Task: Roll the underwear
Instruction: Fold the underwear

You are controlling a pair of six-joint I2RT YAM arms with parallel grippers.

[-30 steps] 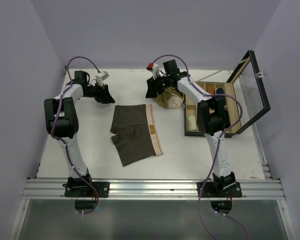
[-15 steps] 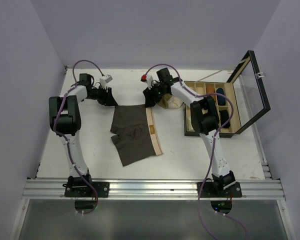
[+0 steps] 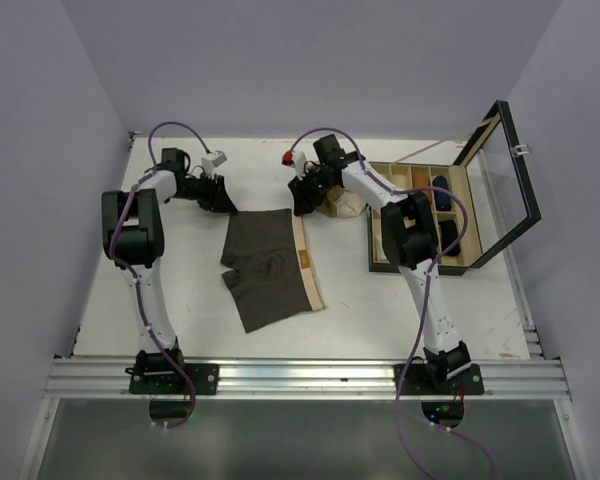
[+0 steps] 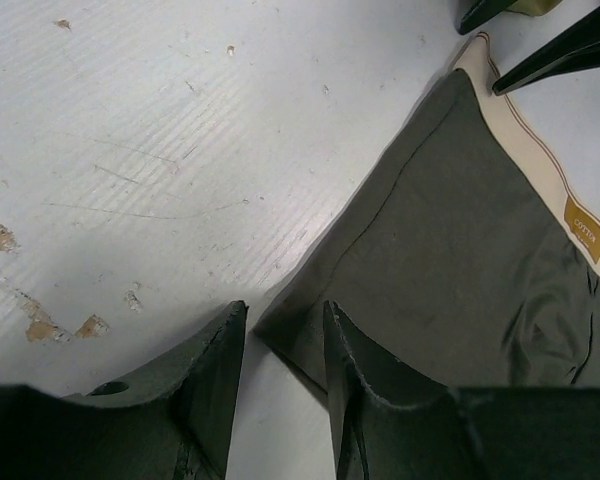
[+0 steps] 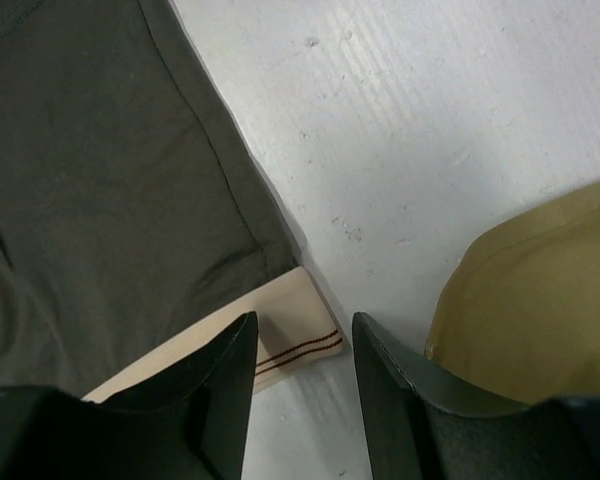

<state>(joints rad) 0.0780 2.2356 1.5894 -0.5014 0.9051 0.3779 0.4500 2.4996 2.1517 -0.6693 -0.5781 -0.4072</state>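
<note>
Dark underwear (image 3: 270,265) lies flat mid-table (image 3: 180,290), waistband to the right. Left gripper (image 4: 285,330) and right gripper (image 5: 305,335) each straddle a far corner, jaws partly parted, nothing clamped. Judged placed to pinch both corners and roll nearward. Tan underwear (image 3: 345,205) lies far right.

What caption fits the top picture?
Left gripper and right gripper poised at the far corners of the dark underwear lying flat.

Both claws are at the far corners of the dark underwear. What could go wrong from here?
The right claw straddles only the waistband corner of the dark underwear, so its grip may slip off. The tan underwear lies close beside that claw and might get snagged.
</note>
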